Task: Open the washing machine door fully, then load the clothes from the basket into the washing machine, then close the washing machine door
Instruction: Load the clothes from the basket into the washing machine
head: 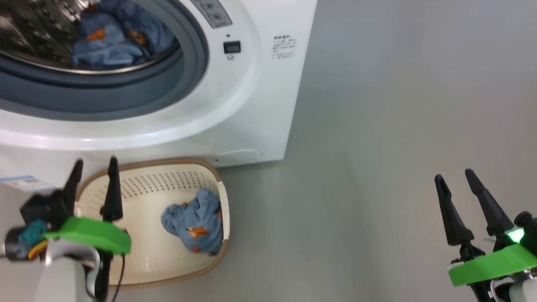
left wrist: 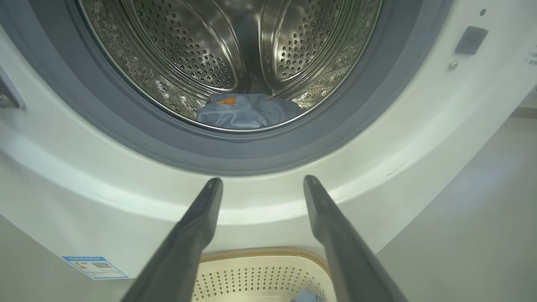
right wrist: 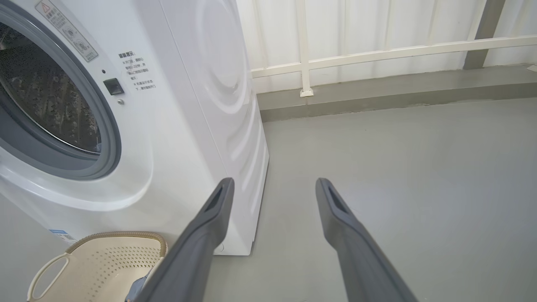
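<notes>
The white washing machine (head: 251,105) stands with its round opening uncovered; the washing machine door is out of view. One light blue garment (head: 113,37) lies in the steel drum, and the left wrist view shows this garment (left wrist: 247,113) low at the drum's front. A second blue garment (head: 195,226) lies in the cream basket (head: 159,184) on the floor before the machine. My left gripper (head: 95,161) hangs open over the basket's left end, its fingers aimed at the machine's front (left wrist: 263,180). My right gripper (head: 454,174) is open and empty over bare floor, far right (right wrist: 275,181).
Grey floor (head: 398,126) stretches to the right of the machine. A white panelled wall with a rail (right wrist: 377,46) and a low grey kerb (right wrist: 377,96) runs behind. A blue label (left wrist: 94,267) sits low on the machine's front. The basket (right wrist: 105,264) touches the machine's base.
</notes>
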Controlling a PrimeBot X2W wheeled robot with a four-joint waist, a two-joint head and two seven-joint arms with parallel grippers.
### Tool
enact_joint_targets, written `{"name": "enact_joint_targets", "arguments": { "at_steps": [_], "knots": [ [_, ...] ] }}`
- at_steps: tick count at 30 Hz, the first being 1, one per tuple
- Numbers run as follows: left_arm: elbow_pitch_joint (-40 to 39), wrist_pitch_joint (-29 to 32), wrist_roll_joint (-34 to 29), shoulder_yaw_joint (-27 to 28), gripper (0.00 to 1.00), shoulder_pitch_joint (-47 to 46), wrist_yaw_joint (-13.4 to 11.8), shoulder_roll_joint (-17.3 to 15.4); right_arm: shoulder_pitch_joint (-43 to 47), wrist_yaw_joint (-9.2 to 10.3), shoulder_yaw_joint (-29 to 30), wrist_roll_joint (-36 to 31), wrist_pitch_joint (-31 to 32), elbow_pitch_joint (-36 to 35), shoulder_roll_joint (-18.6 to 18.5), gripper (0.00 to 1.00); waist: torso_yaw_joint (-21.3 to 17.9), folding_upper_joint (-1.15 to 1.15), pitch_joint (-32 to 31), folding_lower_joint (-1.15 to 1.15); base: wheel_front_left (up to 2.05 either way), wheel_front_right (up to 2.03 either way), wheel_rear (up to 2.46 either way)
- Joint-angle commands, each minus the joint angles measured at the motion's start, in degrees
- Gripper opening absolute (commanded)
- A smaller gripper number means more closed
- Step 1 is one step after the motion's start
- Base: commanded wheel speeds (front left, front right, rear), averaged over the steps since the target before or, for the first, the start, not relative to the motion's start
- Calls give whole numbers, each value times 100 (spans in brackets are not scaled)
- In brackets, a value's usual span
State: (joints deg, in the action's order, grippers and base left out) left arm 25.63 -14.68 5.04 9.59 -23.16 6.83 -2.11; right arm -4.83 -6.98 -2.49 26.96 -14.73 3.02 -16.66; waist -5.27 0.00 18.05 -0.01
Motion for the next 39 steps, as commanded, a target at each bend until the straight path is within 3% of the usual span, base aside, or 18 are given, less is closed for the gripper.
{"name": "enact_joint_targets", "arguments": {
  "at_steps": [1, 12, 22, 39],
  "knots": [
    [-214, -32, 53, 129, 100, 226, 9, -109, 156, -51, -69, -41, -27, -88, -151, 100, 113, 0, -359, 1, 0, 0, 0],
    [-817, -32, 103, -51, 100, 1574, 27, -80, 816, -51, 10, -40, -27, -50, -200, 100, 187, 0, -1108, 1, 0, 0, 0],
    [-1577, -32, 315, -119, 100, 2786, -108, -77, 1449, -51, 233, -67, -27, -105, -213, 100, 268, 0, -1560, 1, 0, 0, 0],
    [-1752, -32, 499, -349, 100, 2954, -233, -77, 1483, -51, 289, -109, -27, -183, -124, 100, 287, 0, -1470, 1, 0, 0, 0]
  ]
}}
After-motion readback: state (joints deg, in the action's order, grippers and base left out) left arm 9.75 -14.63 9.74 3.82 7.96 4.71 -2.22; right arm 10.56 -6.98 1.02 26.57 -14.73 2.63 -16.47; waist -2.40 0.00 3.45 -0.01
